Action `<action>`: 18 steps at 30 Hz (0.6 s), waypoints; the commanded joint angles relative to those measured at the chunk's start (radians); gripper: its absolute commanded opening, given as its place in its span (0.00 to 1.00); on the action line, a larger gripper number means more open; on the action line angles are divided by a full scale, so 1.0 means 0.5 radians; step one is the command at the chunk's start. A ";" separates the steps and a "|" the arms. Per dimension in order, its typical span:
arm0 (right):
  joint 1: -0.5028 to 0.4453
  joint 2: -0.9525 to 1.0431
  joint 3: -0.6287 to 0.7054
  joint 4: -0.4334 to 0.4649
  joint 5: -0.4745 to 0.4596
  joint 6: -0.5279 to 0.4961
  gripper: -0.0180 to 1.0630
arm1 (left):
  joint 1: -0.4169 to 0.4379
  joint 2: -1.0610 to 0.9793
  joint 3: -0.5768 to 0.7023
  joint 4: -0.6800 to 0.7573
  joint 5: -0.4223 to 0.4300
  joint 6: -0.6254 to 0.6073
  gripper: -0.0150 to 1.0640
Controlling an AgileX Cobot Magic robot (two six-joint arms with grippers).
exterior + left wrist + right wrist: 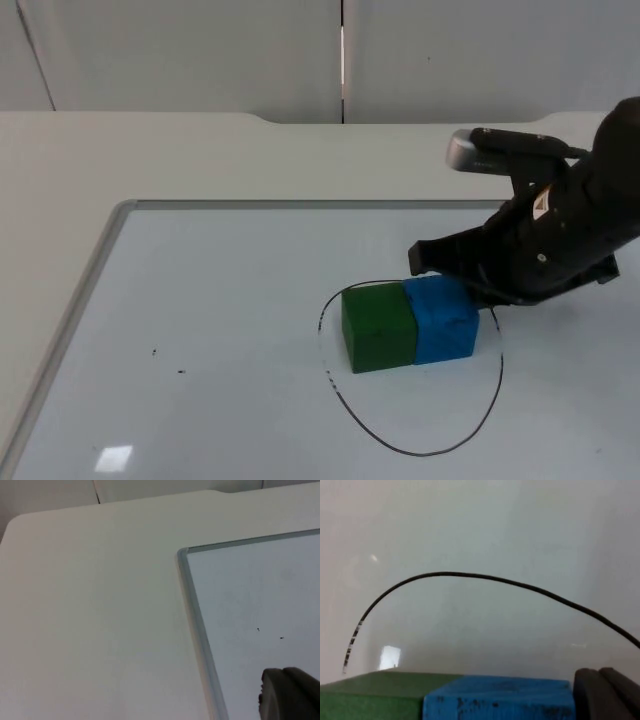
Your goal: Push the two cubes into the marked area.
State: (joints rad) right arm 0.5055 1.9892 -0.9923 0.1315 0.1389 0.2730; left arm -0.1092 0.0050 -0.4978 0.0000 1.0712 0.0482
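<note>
— Where is the right gripper (445, 268)?

— Low over the whiteboard (200, 300), right behind the blue cube (443, 318). Its tip sits at that cube's far upper edge, touching or very nearly so; I cannot tell which. In the right wrist view a dark fingertip (605, 692) stands just beside the blue cube's (497, 700) top edge.

— Fingers apart or together?

— Together. The arm's body hides them from above, and the wrist view gives no clear gap.

— And the cubes?

— The green cube (378, 326) and the blue one sit side by side, faces touching, just in front of the gripper. The green one is on the far side of the blue from the arm. Both lie inside the black drawn loop (497, 375), in its upper part near the line. From the wrist, the loop's line (470, 576) curves across the board beyond both cubes, the green one (370, 697) beside the blue.

— The left gripper?

— It waits off to the side. Its wrist view shows a dark fingertip (287, 695) above the whiteboard's corner and metal rim (192, 605), with the white table (90, 605) next to it. It is shut.
</note>
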 commanded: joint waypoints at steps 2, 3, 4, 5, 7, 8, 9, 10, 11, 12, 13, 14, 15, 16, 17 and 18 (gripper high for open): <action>0.011 -0.014 -0.010 -0.040 -0.015 -0.005 0.02 | 0.009 -0.010 0.009 -0.029 0.007 -0.001 0.01; 0.011 -0.022 -0.010 -0.049 0.002 -0.005 0.02 | 0.010 -0.010 0.009 -0.025 0.007 -0.001 0.01; 0.011 -0.036 -0.010 -0.049 0.010 -0.030 0.02 | 0.010 -0.010 0.009 -0.024 0.007 -0.001 0.01; 0.011 -0.055 -0.010 -0.049 0.022 -0.047 0.02 | 0.020 -0.010 0.009 -0.024 0.007 -0.001 0.01; 0.011 -0.072 -0.010 -0.049 0.033 -0.057 0.02 | 0.038 -0.010 0.009 -0.024 0.007 -0.001 0.01; 0.011 -0.088 -0.010 -0.049 0.038 -0.061 0.02 | 0.064 -0.010 0.009 -0.024 0.007 -0.001 0.01; 0.011 -0.109 -0.010 -0.055 0.043 -0.061 0.02 | 0.099 -0.010 0.009 -0.024 0.007 -0.001 0.01; 0.011 -0.134 -0.010 -0.064 0.043 -0.061 0.02 | 0.132 -0.010 0.009 -0.024 0.007 -0.001 0.01; 0.011 -0.155 -0.010 -0.085 0.053 -0.061 0.02 | 0.177 -0.010 0.009 -0.024 0.007 -0.001 0.01; 0.011 -0.181 -0.010 -0.100 0.069 -0.061 0.02 | 0.204 -0.010 0.009 -0.024 0.007 -0.001 0.01; 0.011 -0.181 -0.010 -0.100 0.069 -0.061 0.02 | 0.204 -0.010 0.009 -0.024 0.007 -0.001 0.01; 0.011 -0.209 -0.010 -0.108 0.082 -0.061 0.02 | 0.231 -0.010 0.009 -0.024 0.007 -0.001 0.01; 0.011 -0.241 -0.010 -0.117 0.091 -0.061 0.02 | 0.248 -0.010 0.009 -0.024 0.007 -0.001 0.01; 0.011 -0.268 -0.010 -0.134 0.102 -0.061 0.02 | 0.263 -0.010 0.009 -0.024 0.007 -0.001 0.01; 0.011 -0.300 -0.010 -0.150 0.112 -0.061 0.02 | 0.272 -0.010 0.009 -0.024 0.007 -0.001 0.01; 0.011 -0.334 -0.010 -0.155 0.121 -0.061 0.02 | 0.282 -0.010 0.009 -0.024 0.007 -0.001 0.01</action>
State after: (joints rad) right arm 0.5055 1.8639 -0.9923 0.0760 0.1879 0.2506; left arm 0.0189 0.0050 -0.4978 0.0000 1.0712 0.0482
